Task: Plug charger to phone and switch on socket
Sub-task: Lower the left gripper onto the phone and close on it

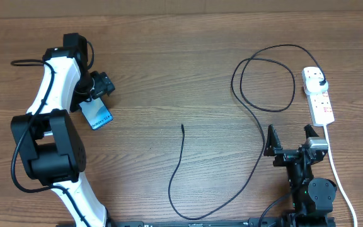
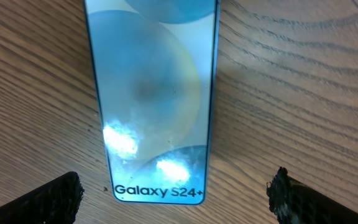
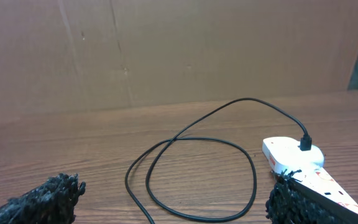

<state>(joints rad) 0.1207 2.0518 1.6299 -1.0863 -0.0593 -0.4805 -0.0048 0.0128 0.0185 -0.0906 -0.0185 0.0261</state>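
Overhead: phone [image 1: 97,114] lies on the bench's [image 1: 169,57] left under the left arm [image 1: 50,79], charger [image 1: 182,135] trailing from the socket [image 1: 321,104] at right; left wrist: left fingers [image 2: 48,202] spread wide astride the phone, not touching; right wrist: right fingers [image 3: 42,200] wide, empty, near the socket.

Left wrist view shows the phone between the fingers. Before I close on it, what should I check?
1. Left gripper open and straddling the slim blue-screened phone: ok, a fingertip on either side of its Galaxy end.
2. Phone lying flat, screen up, on the wooden table: ok.
3. Thin black charger cable's connector tip free: ok, it lies bare on the table, apart from both grippers.
4. White plug adapter in the white power strip: ok, it looks seated.
5. Strip switched on: cannot tell.
6. Right gripper open and empty: ok.
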